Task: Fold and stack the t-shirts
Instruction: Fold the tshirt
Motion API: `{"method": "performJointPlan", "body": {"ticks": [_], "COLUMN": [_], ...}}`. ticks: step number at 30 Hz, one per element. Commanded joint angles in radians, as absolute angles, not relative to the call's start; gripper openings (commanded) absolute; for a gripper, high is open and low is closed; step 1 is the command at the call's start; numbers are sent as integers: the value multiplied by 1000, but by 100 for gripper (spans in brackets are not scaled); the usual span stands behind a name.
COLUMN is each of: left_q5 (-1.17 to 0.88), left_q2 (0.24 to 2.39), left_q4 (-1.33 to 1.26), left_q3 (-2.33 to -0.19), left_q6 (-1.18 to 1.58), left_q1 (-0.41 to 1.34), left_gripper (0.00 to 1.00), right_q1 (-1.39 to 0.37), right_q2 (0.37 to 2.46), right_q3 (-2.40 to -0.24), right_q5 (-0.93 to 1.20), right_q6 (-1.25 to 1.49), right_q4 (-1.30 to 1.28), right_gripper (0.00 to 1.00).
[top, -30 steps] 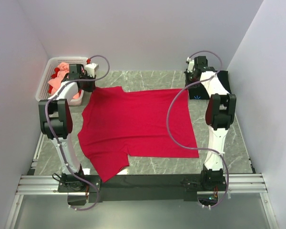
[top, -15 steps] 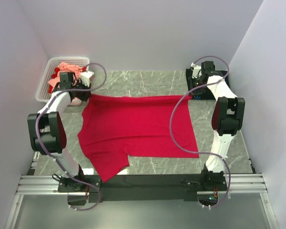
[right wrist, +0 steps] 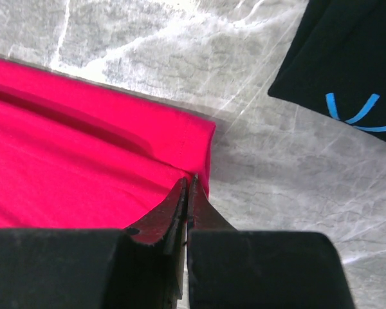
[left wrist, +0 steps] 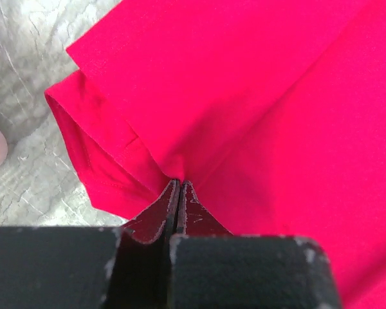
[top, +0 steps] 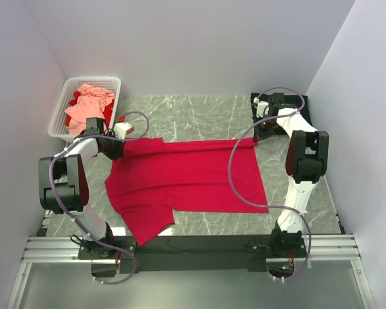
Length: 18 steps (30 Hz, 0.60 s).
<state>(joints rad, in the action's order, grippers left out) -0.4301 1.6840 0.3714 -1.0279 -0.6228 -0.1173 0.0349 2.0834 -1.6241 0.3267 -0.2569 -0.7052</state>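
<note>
The crimson-red t-shirt [top: 180, 177] lies spread on the marble table, its far edge folded over toward me. My left gripper [top: 118, 147] is shut on the shirt's far left edge [left wrist: 174, 168], by the sleeve. My right gripper [top: 260, 135] is shut on the shirt's far right corner [right wrist: 193, 151]. The black t-shirt [top: 303, 106] with a blue mark [right wrist: 357, 111] lies at the far right behind the right arm. The salmon-pink t-shirt [top: 87, 103] sits crumpled in the basket.
The white lattice basket [top: 61, 109] stands at the far left corner, holding the pink shirt and some red cloth. Bare marble [top: 193, 109] shows behind the red shirt. White walls close in on three sides. The arm bases sit at the near rail.
Both grippers have pulled the red shirt's far edge toward me, folding it over. The left arm has come away from the basket, and the shirt's far edge now lies nearer.
</note>
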Motion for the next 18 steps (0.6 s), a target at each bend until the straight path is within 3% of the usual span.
{"method": "performJointPlan", "body": {"ticks": [1,18], "left_q5": [-376,-413], "left_q2": [1704,1686], "left_q4": [347,405], "left_q3": [-1023,-1213], "left_q6": [-675,-587], "left_q1": [-123,-129], "left_gripper": [1,1], "right_q1": [25,21], "right_q2": [2092,2017], "right_q3": [-1621,-1672], "right_q5": [322,365], "right_q6": [-279,-285], "right_q4": [-710,-767], "right_gripper": [0,0]}}
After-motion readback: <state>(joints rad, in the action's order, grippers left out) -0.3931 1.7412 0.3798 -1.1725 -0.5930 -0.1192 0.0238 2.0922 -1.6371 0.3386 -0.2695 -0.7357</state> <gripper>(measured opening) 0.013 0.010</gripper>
